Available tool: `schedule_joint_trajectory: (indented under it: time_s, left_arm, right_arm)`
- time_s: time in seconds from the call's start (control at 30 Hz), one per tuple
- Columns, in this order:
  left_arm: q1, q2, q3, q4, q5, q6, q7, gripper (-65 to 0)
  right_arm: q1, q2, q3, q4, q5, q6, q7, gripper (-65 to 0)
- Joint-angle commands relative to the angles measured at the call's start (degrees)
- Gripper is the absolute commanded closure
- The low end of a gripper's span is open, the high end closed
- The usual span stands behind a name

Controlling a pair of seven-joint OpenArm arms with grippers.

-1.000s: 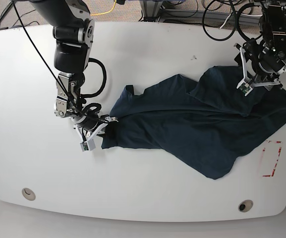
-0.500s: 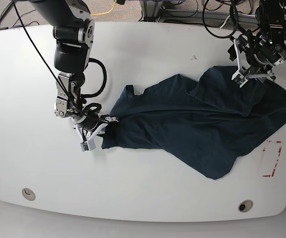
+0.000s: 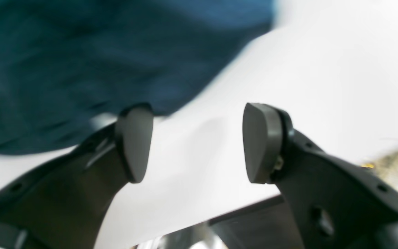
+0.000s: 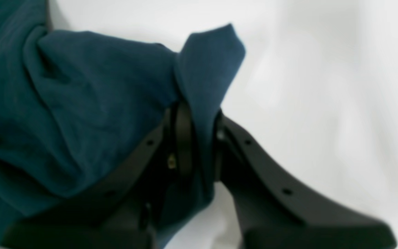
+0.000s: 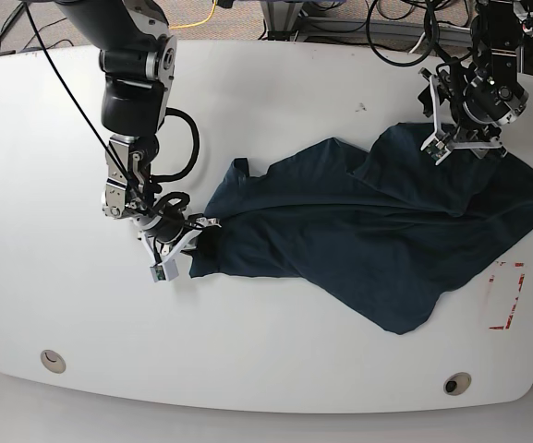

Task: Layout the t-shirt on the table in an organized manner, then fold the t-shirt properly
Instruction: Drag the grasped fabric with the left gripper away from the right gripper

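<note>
The dark navy t-shirt lies crumpled and stretched across the right half of the white table. At its left end, my right gripper is shut on a bunched corner. The right wrist view shows the right gripper with fabric of the t-shirt pinched between its jaws. My left gripper hovers open over the shirt's far right edge. In the left wrist view the left gripper has its pads wide apart with nothing between them. Blurred t-shirt shows behind, beside bare table.
A red tape rectangle marks the table near the right edge, beside the shirt's hem. Two grommet holes sit along the front edge. Cables lie beyond the far edge, just behind the left arm.
My left gripper has shifted a little above the shirt, moving toward the far edge and slightly left, still open. The right arm and the shirt have stayed put.
</note>
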Motion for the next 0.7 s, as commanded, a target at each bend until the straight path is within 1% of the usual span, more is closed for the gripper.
schedule_joint_trajectory:
  time_s: [0.0, 0.17, 0.27, 0.47, 0.67]
  left_arm:
    - [-0.8, -0.5, 1.2, 0.2, 0.4, 0.0, -2.0, -38.5]
    - [-1.3, -0.4, 1.6, -0.9, 3.1, 0.0, -2.1, -38.5]
    - [-3.2, -0.4, 1.6, -1.4, 4.5, 0.0, -2.1, -38.5]
    - [-4.8, -0.4, 1.7, -6.2, 5.5, 0.0, -2.2, -38.5]
    - [-5.8, -0.6, 1.7, -10.2, 5.6, 0.0, -5.6, -38.5]
  right_arm:
    - [1.4, 0.3, 0.0, 1.0, 0.5, 0.2, 0.4, -7.0]
    - [1.4, 0.3, 0.0, 1.0, 0.7, 0.2, 0.4, -7.0]
    - [1.4, 0.3, 0.0, 1.0, 0.7, 0.2, 0.4, -7.0]
    - [1.4, 0.3, 0.0, 1.0, 0.7, 0.2, 0.5, -7.0]
    - [1.4, 0.3, 0.0, 1.0, 0.7, 0.2, 0.5, -7.0]
